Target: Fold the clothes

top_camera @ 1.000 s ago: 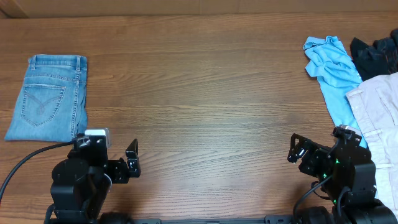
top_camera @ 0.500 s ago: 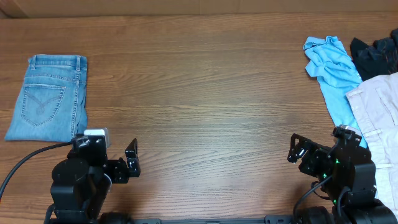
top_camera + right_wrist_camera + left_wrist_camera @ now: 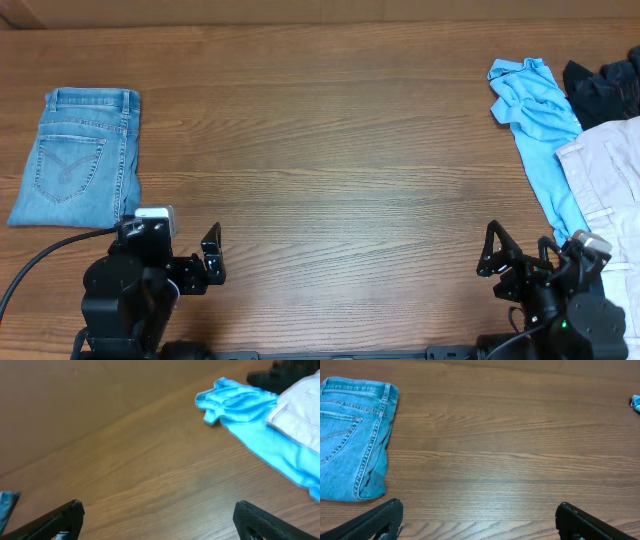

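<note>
The clothes, a pair of light-wash denim jeans [image 3: 75,155], lie folded into a compact rectangle at the table's far left, back pocket up. In the left wrist view the jeans [image 3: 350,440] fill the upper left corner. My left gripper [image 3: 213,257] stands open near the front edge, to the right of and below the jeans, nothing between its fingers [image 3: 380,520]. My right gripper [image 3: 492,252] is open at the front right, far from the jeans. In the right wrist view only a sliver of denim [image 3: 6,505] shows at the left edge.
A sky-blue T-shirt [image 3: 535,120] lies crumpled at the right, partly under beige trousers [image 3: 605,180], with a dark garment [image 3: 605,85] behind them. The same pile [image 3: 250,415] shows in the right wrist view. Bare wooden tabletop [image 3: 330,150] spans the middle.
The right arm has risen a little and shifted slightly right. The left arm and the jeans have not moved.
</note>
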{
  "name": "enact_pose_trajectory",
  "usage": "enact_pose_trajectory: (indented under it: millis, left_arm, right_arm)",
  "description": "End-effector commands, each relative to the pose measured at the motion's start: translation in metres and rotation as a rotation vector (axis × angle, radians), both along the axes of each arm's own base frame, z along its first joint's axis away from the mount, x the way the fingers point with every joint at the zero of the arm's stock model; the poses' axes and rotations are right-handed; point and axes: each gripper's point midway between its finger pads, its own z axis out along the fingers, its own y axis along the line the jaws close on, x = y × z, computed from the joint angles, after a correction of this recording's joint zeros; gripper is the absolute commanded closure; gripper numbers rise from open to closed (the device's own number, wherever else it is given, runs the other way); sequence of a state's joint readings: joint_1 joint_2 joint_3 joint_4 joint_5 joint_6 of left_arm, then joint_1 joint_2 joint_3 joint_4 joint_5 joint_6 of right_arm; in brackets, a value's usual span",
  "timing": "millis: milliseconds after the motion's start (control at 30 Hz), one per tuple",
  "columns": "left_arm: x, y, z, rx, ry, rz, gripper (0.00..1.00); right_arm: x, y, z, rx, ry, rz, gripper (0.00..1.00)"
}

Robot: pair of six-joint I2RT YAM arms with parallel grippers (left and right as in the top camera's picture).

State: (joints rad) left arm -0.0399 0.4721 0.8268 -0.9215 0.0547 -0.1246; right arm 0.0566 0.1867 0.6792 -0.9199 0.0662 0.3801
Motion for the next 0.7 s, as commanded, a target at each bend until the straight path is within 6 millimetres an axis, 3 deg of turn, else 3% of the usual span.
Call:
enact_pose_trajectory:
  millis: [0,433,667]
  left_arm:
    - [0.000,0.001,0.002,-0.003,-0.006,0.009,0.00]
    - [0.000,0.001,0.002,-0.002,-0.006,0.009,0.00]
    - [0.000,0.001,0.002,-0.002,-0.006,0.009,0.00]
  right_arm:
    - [0.003,0.007,-0.014,-0.075,-0.046,0.071,0.00]
    - [0.040,0.019,-0.010,-0.192,-0.334,0.145,0.00]
    - [0.060,0.018,-0.025,-0.219,-0.446,0.131,0.00]
